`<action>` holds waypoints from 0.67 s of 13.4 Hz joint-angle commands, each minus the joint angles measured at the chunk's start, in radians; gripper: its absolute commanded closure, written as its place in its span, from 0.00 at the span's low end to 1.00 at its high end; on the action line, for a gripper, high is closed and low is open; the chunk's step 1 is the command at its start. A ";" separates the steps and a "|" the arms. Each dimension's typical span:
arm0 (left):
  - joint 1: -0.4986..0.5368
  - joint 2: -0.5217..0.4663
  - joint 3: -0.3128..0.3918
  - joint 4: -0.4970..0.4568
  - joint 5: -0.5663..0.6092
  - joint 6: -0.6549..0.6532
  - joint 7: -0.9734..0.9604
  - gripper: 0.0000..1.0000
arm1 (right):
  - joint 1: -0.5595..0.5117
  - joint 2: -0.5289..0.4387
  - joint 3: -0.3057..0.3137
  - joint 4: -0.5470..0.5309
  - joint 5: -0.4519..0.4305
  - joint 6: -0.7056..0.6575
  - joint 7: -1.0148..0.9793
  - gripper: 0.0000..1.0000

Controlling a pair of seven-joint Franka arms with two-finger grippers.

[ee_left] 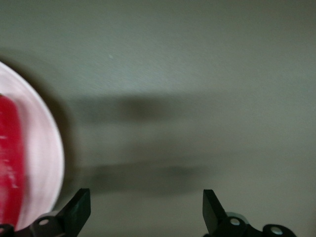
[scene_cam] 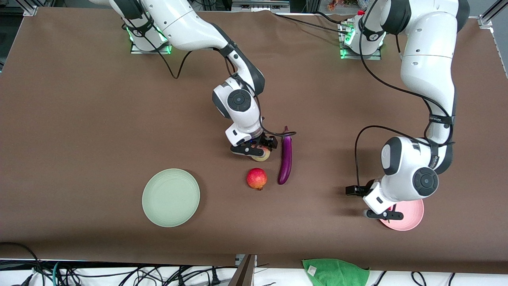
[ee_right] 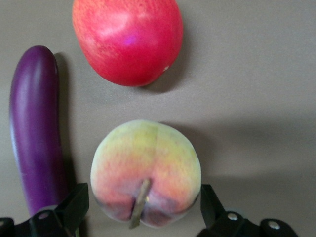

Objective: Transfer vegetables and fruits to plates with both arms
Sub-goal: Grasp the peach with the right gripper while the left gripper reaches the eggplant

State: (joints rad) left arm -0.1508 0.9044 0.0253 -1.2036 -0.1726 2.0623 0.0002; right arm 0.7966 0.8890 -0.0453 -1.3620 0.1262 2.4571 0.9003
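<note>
My right gripper is low over the table's middle, open, one finger on each side of the yellow-pink peach and not closed on it. The purple eggplant lies beside the peach, toward the left arm's end. Nearer the front camera sits the red pomegranate-like fruit. My left gripper hangs open and empty at the edge of the pink plate, over bare table. On that plate lies the red chili pepper, hidden by the arm in the front view. The mint green plate holds nothing.
A green cloth lies off the table's front edge, among cables. The brown tabletop stretches wide toward the right arm's end.
</note>
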 commanded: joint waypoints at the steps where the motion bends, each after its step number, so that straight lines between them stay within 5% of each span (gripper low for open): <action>1: -0.001 -0.019 -0.022 -0.013 -0.027 -0.024 -0.052 0.00 | -0.002 0.036 0.002 0.034 -0.005 0.029 0.005 0.00; 9: -0.001 -0.021 -0.061 -0.025 -0.025 -0.024 -0.120 0.00 | -0.020 0.053 -0.008 0.035 -0.005 0.094 -0.023 0.01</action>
State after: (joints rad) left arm -0.1515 0.9044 -0.0382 -1.2071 -0.1727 2.0493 -0.1146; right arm 0.7837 0.9126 -0.0571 -1.3618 0.1258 2.5383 0.8893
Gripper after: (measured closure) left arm 0.000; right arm 0.004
